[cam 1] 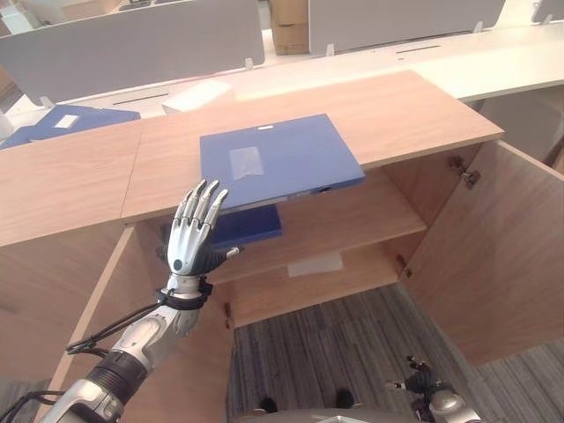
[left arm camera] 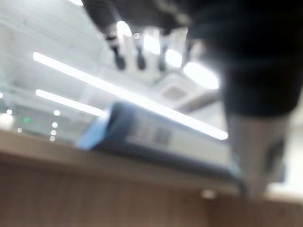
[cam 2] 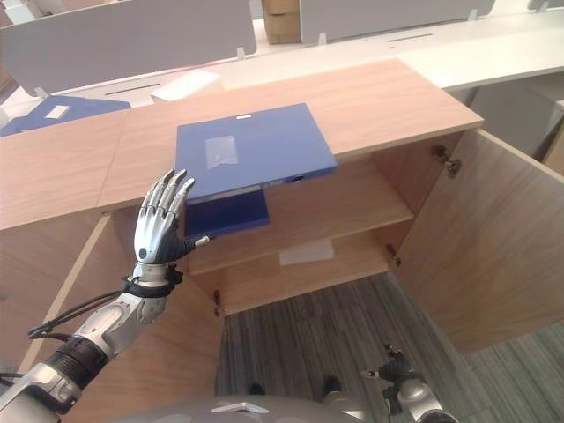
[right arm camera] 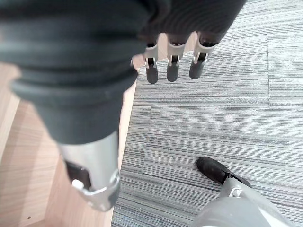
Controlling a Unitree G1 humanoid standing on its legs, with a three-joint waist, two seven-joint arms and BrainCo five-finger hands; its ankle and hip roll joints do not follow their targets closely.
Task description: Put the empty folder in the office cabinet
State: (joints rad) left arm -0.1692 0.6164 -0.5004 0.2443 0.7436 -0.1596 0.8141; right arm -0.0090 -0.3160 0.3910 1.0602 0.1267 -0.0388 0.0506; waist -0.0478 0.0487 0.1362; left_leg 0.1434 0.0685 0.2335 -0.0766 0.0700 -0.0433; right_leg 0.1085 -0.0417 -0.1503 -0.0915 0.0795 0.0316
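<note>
Now the flat blue plastic folder (cam 1: 278, 161) lies on the wooden office cabinet's top (cam 1: 414, 110), its front edge overhanging, so the left hand (cam 1: 196, 231), fingers straight and empty beside that edge, should grip there; the right hand (right arm camera: 173, 66) hangs relaxed.

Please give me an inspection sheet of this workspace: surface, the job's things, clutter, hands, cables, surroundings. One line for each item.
Surface: wooden cabinet top, both doors open.
Job's things: blue folder lies flat on the top, its front edge overhanging the opening; not yet inside.
Clutter: second blue folder and a white sheet on the shelves; another blue folder at far left.
Hands: left hand open, fingers straight, at the folder's front corner; right hand low over the carpet, open.
Cables: black ones along the left forearm.
Surroundings: grey carpet, white desks behind.
</note>
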